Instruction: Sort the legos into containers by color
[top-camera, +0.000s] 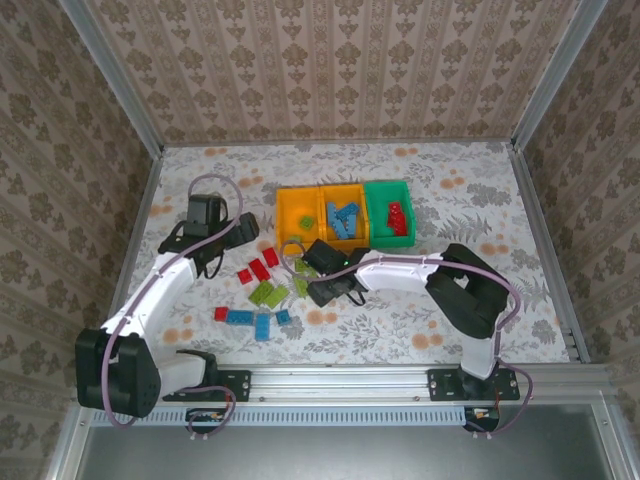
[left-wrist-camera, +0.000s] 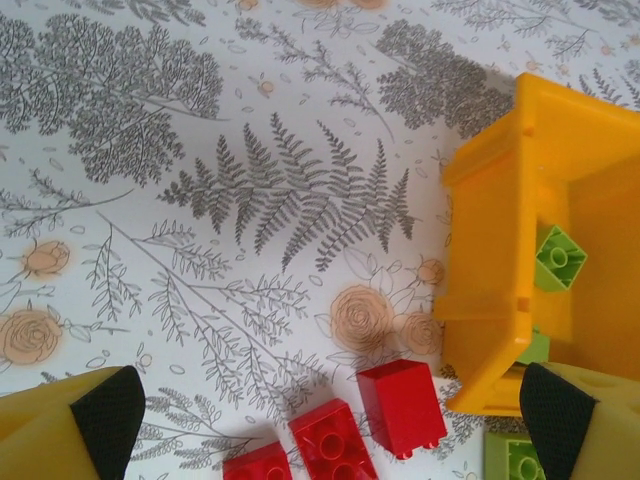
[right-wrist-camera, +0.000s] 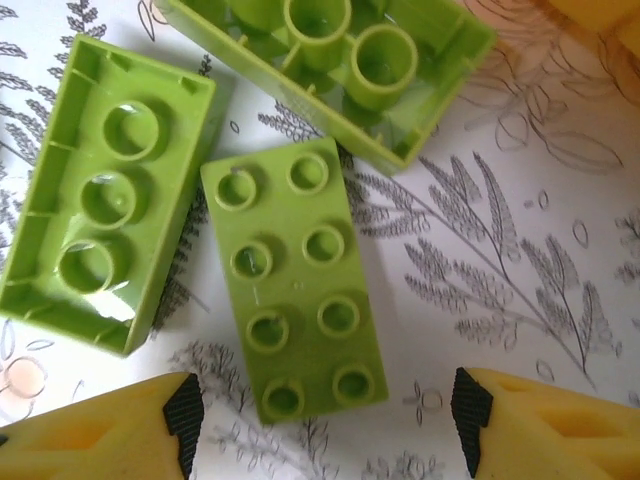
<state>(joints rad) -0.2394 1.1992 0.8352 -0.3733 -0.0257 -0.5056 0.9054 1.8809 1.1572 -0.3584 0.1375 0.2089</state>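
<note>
Top camera: high behind the bases, looking down on the whole table (top-camera: 470, 200). Wrist cameras: close, downward; left shares the orange bin (left-wrist-camera: 490, 260).

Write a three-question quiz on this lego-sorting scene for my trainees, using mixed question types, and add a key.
1. True or false: the green bin holds red legos.
2. Which colour are the bricks under the right gripper? A red, B blue, C lime green.
3. Fill in: of those three bricks in the right wrist view, ___ lie upside down, hollow side up.

Key: 1 true; 2 C; 3 two.
</note>
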